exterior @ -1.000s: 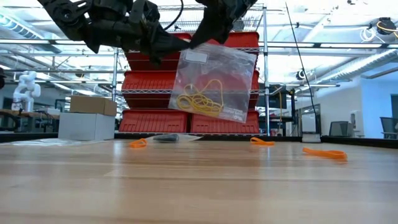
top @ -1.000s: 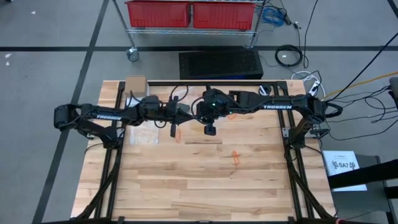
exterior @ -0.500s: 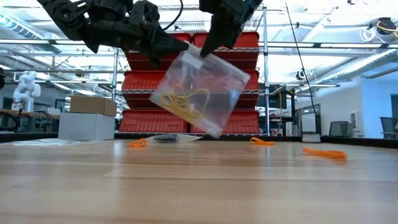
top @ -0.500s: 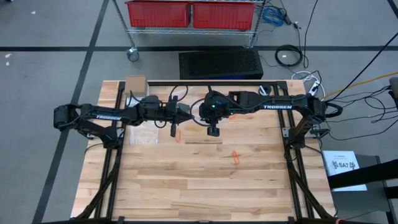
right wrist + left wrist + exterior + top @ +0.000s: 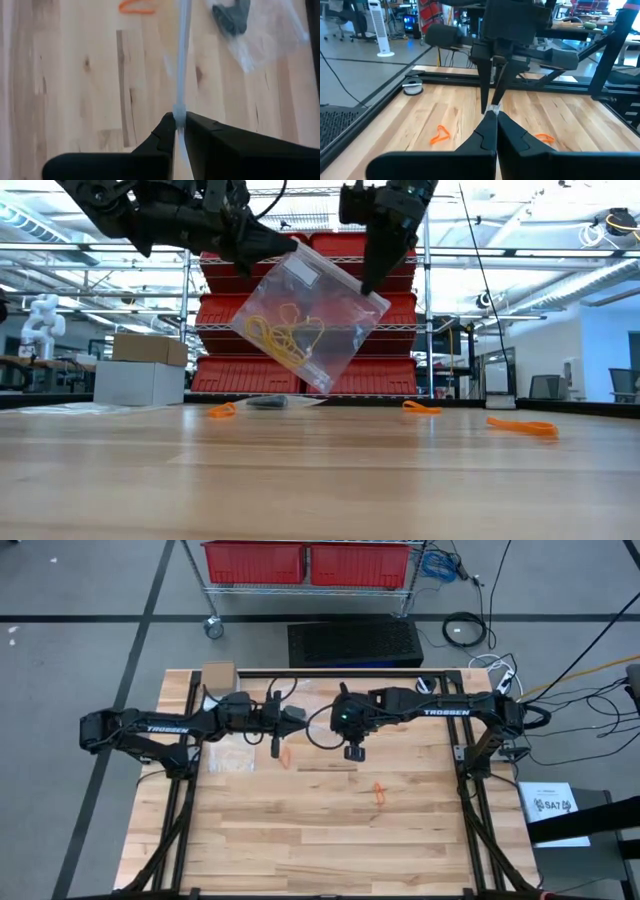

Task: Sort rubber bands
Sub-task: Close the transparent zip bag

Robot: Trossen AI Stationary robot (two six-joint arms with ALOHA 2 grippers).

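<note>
Hanging in mid-air above the table (image 5: pixel 320 480), a clear plastic bag (image 5: pixel 310 320) is being pinched at its top edge by both grippers, tilted, with pale yellow rubber bands (image 5: pixel 285 335) bunching inside; only the low view is showing this. From overhead, the left gripper (image 5: pixel 300 716) and right gripper (image 5: pixel 352 748) are meeting near the table's middle, the bag barely visible. Each wrist view is showing closed fingers clamping thin plastic. Orange rubber bands (image 5: pixel 380 791) are lying loose on the wood, and another bag (image 5: pixel 230 759) is resting beneath the left arm.
</note>
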